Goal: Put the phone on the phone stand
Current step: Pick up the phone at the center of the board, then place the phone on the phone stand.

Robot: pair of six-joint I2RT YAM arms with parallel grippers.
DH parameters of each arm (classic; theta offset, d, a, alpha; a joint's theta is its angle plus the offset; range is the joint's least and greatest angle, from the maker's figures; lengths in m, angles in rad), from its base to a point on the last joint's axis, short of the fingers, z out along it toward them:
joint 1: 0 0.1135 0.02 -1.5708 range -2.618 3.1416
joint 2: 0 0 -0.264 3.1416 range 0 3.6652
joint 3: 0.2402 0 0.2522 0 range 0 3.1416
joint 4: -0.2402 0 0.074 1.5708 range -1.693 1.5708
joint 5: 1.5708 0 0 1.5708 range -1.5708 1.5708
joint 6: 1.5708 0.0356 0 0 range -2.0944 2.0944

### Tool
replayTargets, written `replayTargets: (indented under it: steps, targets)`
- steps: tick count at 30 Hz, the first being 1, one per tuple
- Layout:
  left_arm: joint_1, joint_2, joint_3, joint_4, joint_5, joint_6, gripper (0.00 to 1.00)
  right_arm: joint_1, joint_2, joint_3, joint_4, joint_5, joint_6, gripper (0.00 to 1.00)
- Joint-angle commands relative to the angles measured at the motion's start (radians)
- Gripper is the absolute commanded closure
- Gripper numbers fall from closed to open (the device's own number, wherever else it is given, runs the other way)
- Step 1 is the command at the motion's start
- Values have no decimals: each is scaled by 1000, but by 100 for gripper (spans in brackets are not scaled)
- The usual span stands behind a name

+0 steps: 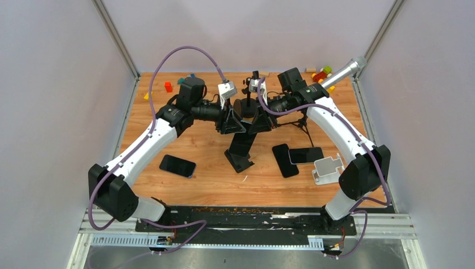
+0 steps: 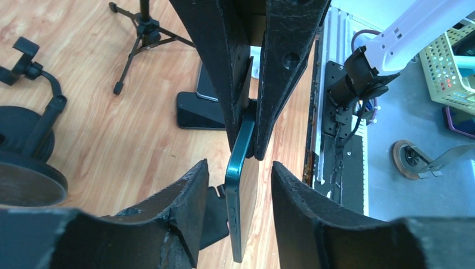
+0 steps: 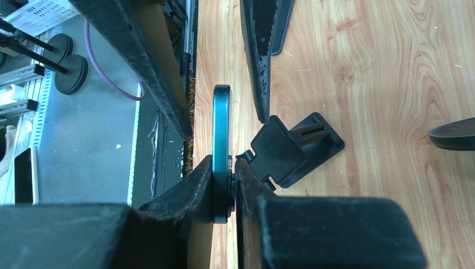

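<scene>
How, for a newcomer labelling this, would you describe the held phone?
Look to the middle of the wooden table, above the black stand. There the right gripper clamps the phone on edge. It alone is teal and lifted; the other phones lie flat and dark.

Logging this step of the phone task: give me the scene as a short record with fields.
phone: slim teal-edged phone, held in the air
right gripper: shut on the phone
left gripper: open, fingers either side of the phone, gaps visible
stand: black plastic phone stand on wooden table, nothing on it
spare: three dark phones flat on table
</scene>
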Motion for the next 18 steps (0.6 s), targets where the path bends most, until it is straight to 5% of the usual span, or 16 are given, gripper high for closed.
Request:
replayTargets:
  steps: [1, 10, 14, 18]
  targets:
    - [-13, 10, 33, 44, 49, -23, 51, 9, -34, 16, 13, -82, -35, 100]
    - [-16, 32, 34, 41, 58, -21, 75, 18, -27, -5, 11, -82, -45, 100]
    - [-16, 36, 26, 41, 59, -24, 98, 17, -24, -10, 11, -77, -44, 100]
    - [-14, 4, -19, 83, 28, -63, 100, 15, -27, -8, 12, -46, -28, 95]
